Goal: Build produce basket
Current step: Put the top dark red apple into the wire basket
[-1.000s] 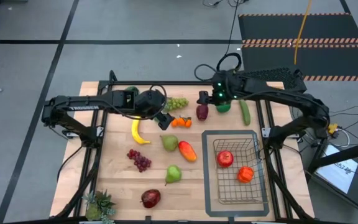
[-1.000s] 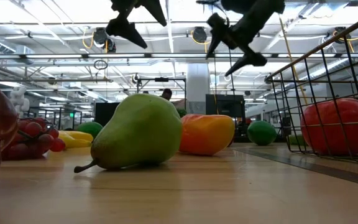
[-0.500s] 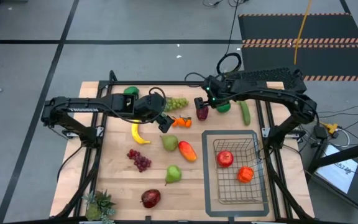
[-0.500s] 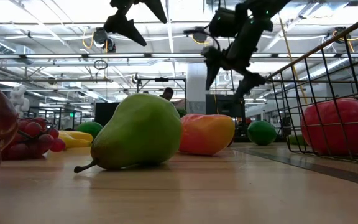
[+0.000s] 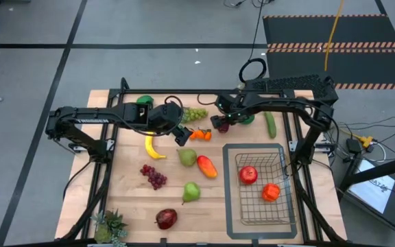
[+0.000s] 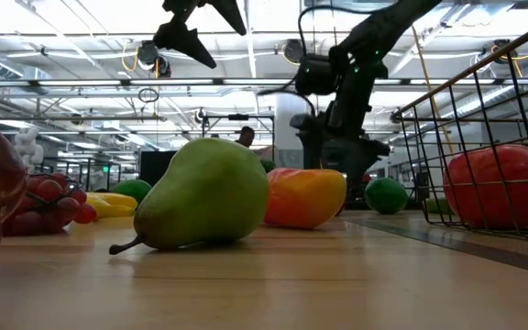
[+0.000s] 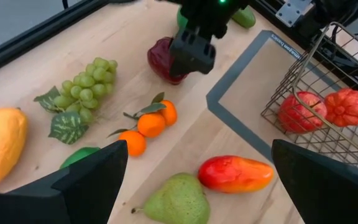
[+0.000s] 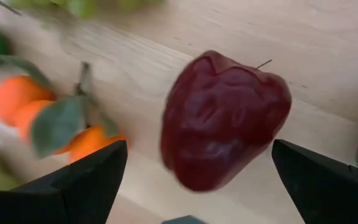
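The wire basket (image 5: 260, 186) stands on a grey mat at the right and holds a red apple (image 5: 247, 174) and an orange-red fruit (image 5: 271, 192). A dark red apple (image 8: 225, 118) lies on the table near the far edge. My right gripper (image 8: 197, 149) hangs open just above it, pointing steeply down, one finger on either side and apart from it; the left wrist view shows the right gripper (image 7: 191, 53) over the same apple (image 7: 161, 61). My left gripper (image 5: 182, 134) waits open in the air over the oranges (image 5: 199, 134).
Loose produce lies left of the basket: green grapes (image 5: 195, 113), banana (image 5: 153, 146), two pears (image 5: 187, 157), mango (image 5: 206, 166), red grapes (image 5: 153, 176), another red apple (image 5: 166, 218). Cucumber (image 5: 271, 123) and lime (image 5: 245, 119) lie beside the right gripper. A pineapple lies at the near left corner.
My right gripper has come down and a little toward the table's left, tipping more steeply downward, until it hangs close over the dark red apple. The apple has not moved.
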